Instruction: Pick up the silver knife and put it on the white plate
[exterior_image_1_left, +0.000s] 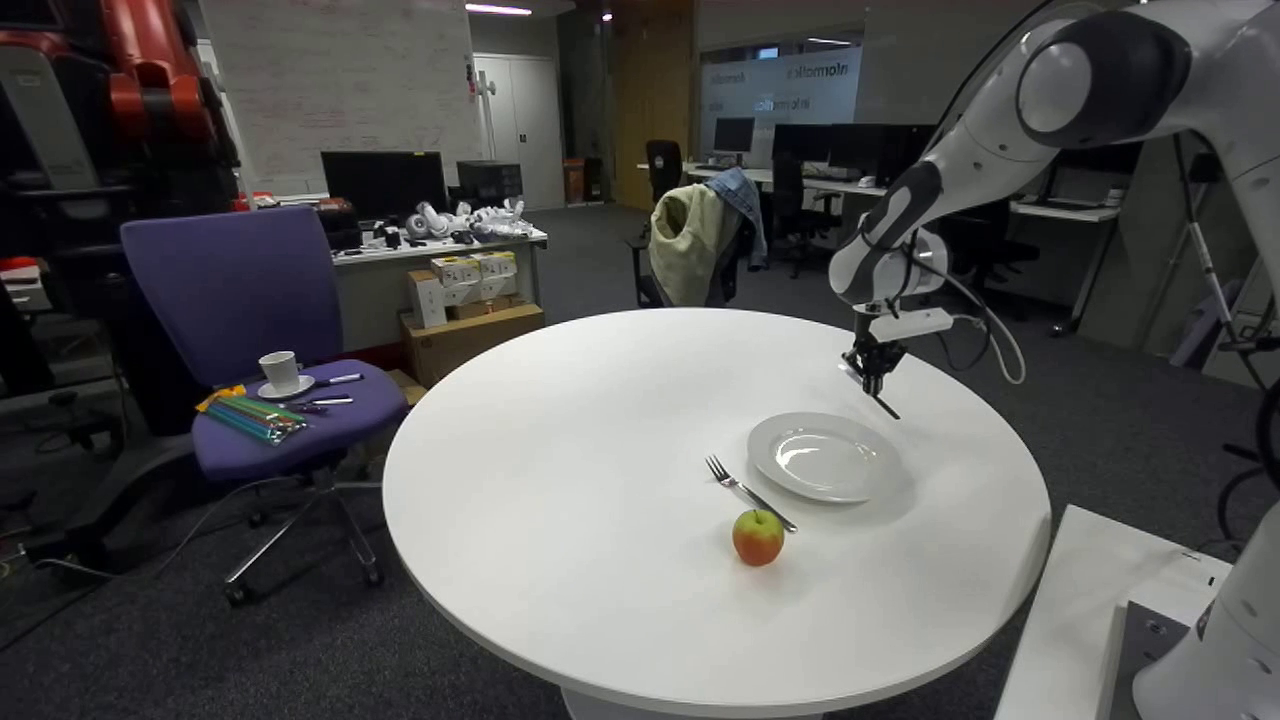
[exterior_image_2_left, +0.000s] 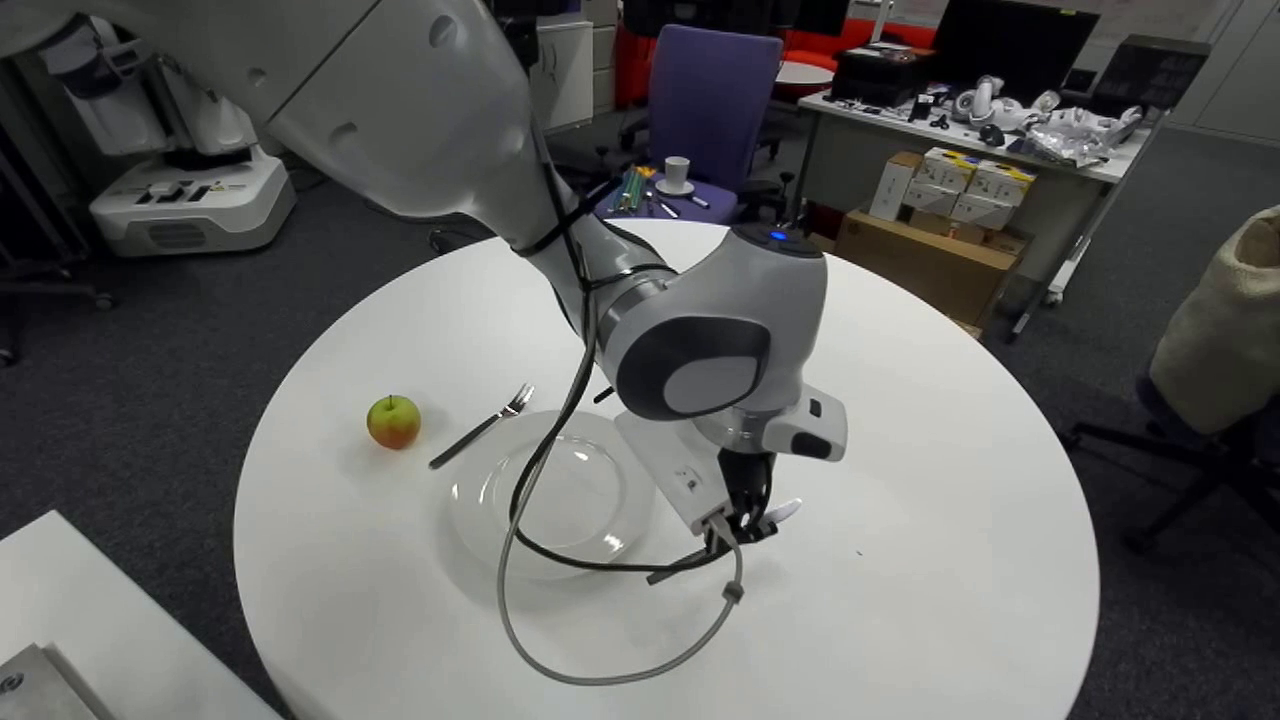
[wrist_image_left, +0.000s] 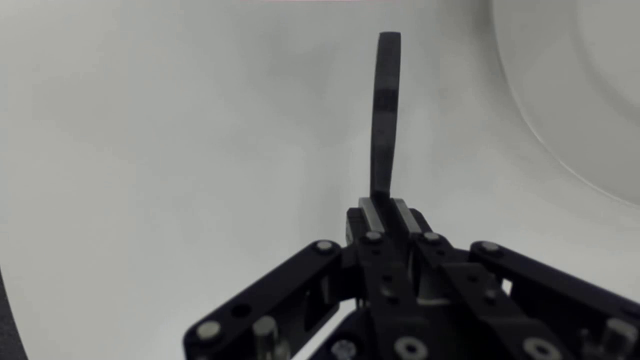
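Observation:
The silver knife (exterior_image_1_left: 887, 406) is between the fingertips of my gripper (exterior_image_1_left: 873, 386), which is shut on it. In an exterior view its pale blade (exterior_image_2_left: 785, 511) sticks out on one side of the jaws and its darker handle on the other. In the wrist view the dark handle (wrist_image_left: 386, 110) points up from the gripper (wrist_image_left: 384, 212); the part between the fingers is hidden. I cannot tell whether the knife touches the table. The white plate (exterior_image_1_left: 825, 457) lies flat beside the gripper; it also shows behind the cable in an exterior view (exterior_image_2_left: 555, 490) and at the wrist view's right (wrist_image_left: 565, 90).
A silver fork (exterior_image_1_left: 750, 493) lies beside the plate, on the side away from the gripper. A red-green apple (exterior_image_1_left: 758, 538) stands near its handle end. The round white table (exterior_image_1_left: 560, 480) bears them. A loose cable (exterior_image_2_left: 505, 590) hangs from the wrist over the plate.

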